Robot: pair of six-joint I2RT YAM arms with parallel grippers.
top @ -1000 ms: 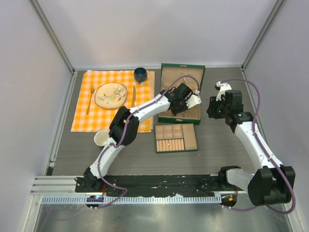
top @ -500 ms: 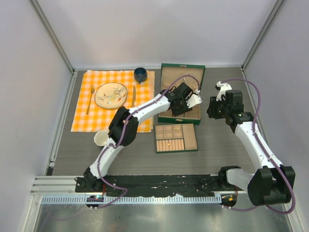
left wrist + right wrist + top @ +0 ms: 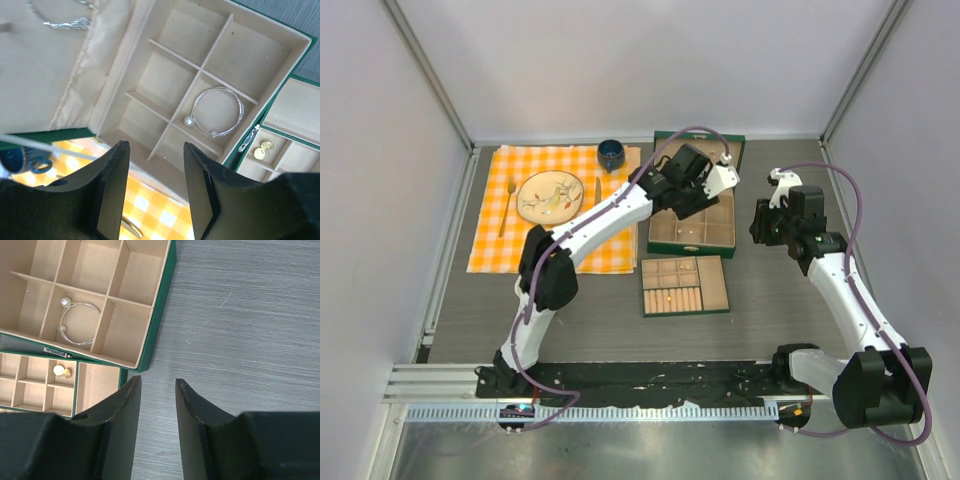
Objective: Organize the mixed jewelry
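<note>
A thin silver bangle [image 3: 217, 112] with pearl ends lies in a middle compartment of the open green box [image 3: 660, 247], and it shows again as the bangle [image 3: 77, 322] in the right wrist view. My left gripper [image 3: 156, 150] hovers above the box, open and empty, over its left edge. Small gold studs [image 3: 263, 149] sit in a compartment of the separate green tray [image 3: 717, 312], and one gold stud [image 3: 62, 371] shows in the right wrist view. My right gripper [image 3: 157, 382] is open over bare table to the right of the box, holding nothing.
A silver chain [image 3: 65, 22] lies against the box's lid lining. An orange checked cloth [image 3: 490, 250] on the left carries a plate [image 3: 549, 196], gold fork [image 3: 507, 205], knife [image 3: 597, 198] and blue cup [image 3: 611, 154]. A white cup [image 3: 529, 288] stands near its front edge.
My left gripper has opened and lifted up and back out of the box, with its elbow swinging left. The right arm has stayed still.
</note>
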